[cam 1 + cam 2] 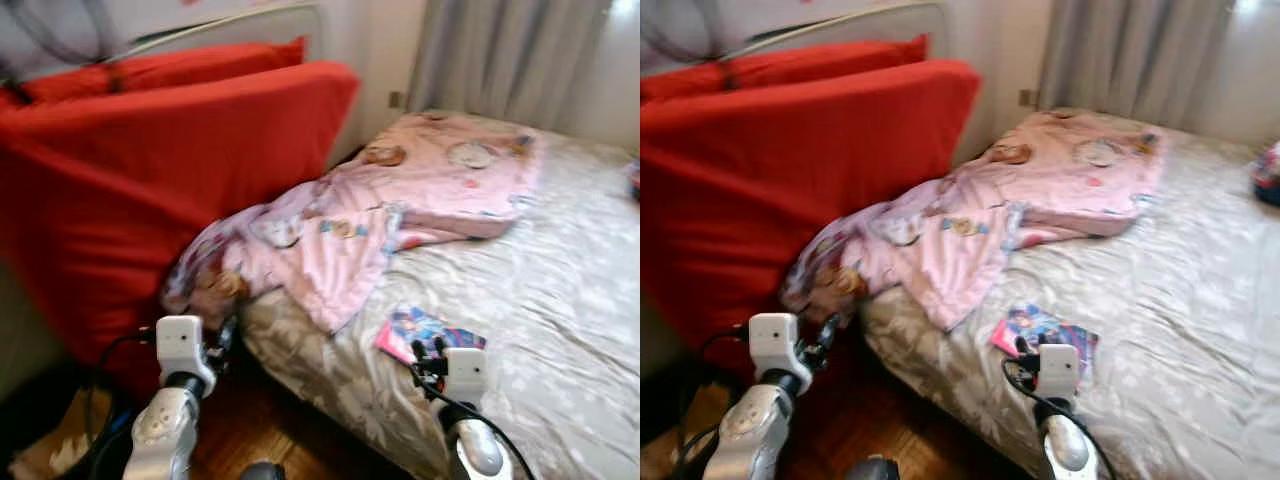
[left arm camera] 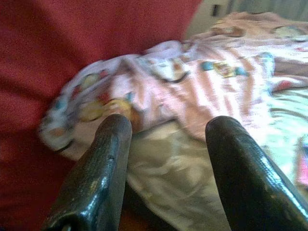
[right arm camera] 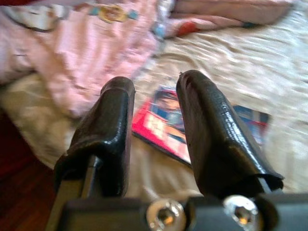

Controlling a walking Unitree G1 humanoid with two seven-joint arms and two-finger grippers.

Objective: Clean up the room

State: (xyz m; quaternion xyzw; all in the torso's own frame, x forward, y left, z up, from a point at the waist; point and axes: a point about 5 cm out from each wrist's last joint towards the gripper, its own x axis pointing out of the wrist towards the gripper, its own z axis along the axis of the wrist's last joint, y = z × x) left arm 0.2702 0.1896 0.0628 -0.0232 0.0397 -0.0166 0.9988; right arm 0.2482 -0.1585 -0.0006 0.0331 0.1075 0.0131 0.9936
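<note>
A crumpled pink cartoon-print blanket (image 1: 340,230) lies across the head of the bed (image 1: 560,300) and droops over its near corner. A colourful book (image 1: 430,330) rests flat on the grey patterned sheet near the bed's edge. My left gripper (image 1: 224,342) is open, low beside the bed corner, just short of the hanging blanket end (image 2: 192,82). My right gripper (image 1: 428,352) is open too, hovering right in front of the book (image 3: 163,120), with nothing between its fingers (image 3: 211,125).
A big red mattress (image 1: 150,170) leans against the wall to the left of the bed. Dark wooden floor (image 1: 250,420) shows between them. Grey curtains (image 1: 510,50) hang behind the bed. A small colourful object (image 1: 633,180) sits at the bed's far right.
</note>
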